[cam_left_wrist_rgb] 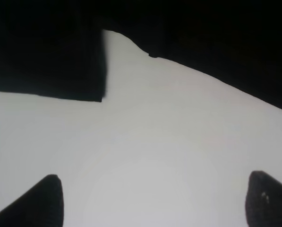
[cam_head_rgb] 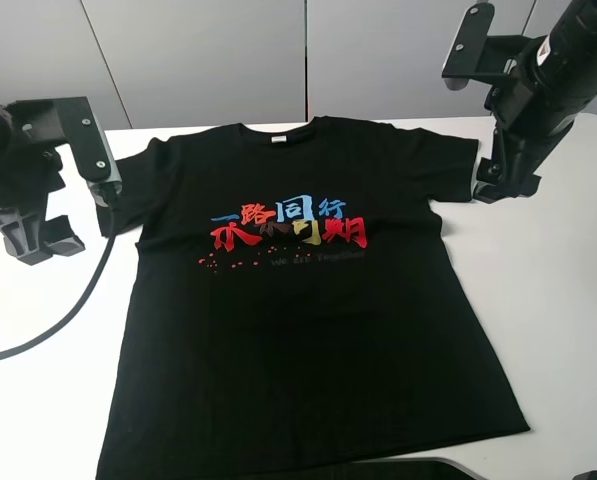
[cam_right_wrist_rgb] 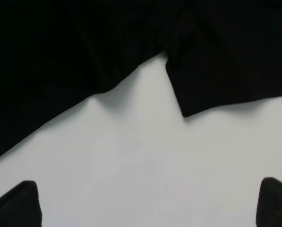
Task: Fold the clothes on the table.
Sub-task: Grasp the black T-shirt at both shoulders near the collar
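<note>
The clothes, one black T-shirt (cam_head_rgb: 308, 300) with red, blue and yellow characters on the chest, lie flat and face up on the white table (cam_head_rgb: 558, 300). My left gripper (cam_head_rgb: 43, 245) hangs open over bare table beside the shirt's left sleeve (cam_left_wrist_rgb: 46, 47). In the left wrist view both fingertips (cam_left_wrist_rgb: 46, 198) frame white table (cam_left_wrist_rgb: 155, 132), nothing between them. My right gripper (cam_head_rgb: 503, 188) stands open beside the right sleeve (cam_right_wrist_rgb: 226, 56). The right wrist view shows its fingertips (cam_right_wrist_rgb: 22, 203) over white table (cam_right_wrist_rgb: 155, 156), short of the shirt's side (cam_right_wrist_rgb: 60, 47).
A black cable (cam_head_rgb: 68, 310) curves from the left arm across the table's left part. Grey wall panels (cam_head_rgb: 208, 60) stand behind the table. A dark object (cam_head_rgb: 408, 468) pokes in at the front edge, below the shirt's hem.
</note>
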You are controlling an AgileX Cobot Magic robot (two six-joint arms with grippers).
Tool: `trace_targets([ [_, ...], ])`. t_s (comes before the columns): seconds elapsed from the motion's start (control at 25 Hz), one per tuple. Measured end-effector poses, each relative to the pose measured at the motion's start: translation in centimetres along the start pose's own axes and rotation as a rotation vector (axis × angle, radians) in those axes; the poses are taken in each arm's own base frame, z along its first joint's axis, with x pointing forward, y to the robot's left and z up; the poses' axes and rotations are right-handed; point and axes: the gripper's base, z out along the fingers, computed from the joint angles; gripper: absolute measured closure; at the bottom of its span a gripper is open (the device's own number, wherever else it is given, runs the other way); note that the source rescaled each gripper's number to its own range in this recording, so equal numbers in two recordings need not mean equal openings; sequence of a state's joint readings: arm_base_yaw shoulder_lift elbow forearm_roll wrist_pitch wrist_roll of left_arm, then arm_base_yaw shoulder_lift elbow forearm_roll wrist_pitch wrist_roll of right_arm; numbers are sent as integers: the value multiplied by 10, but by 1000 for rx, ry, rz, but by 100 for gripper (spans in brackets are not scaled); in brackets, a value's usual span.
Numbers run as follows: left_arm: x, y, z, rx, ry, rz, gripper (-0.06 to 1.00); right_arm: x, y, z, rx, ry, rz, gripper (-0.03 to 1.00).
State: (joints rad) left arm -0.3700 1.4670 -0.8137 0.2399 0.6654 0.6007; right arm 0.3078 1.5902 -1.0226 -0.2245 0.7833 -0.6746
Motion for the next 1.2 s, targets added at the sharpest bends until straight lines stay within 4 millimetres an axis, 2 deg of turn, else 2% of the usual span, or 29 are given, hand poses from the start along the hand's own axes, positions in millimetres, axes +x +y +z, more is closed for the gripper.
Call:
trace_targets([
  [0.16, -9, 1, 20, -16, -17, 56, -6, -5, 0, 20, -19, 7, -46, -2],
  [0.6, -23, 9, 56, 1, 14, 149, -6, -11, 7, 71, -93, 57, -113, -2],
  [0.96, -34, 12, 88, 53, 60, 173, -6, -18, 3, 86, -96, 48, -149, 5],
  [1.2, -35, 12, 96, 62, 61, 199, -6, -27, 0, 94, -118, 25, -150, 6],
])
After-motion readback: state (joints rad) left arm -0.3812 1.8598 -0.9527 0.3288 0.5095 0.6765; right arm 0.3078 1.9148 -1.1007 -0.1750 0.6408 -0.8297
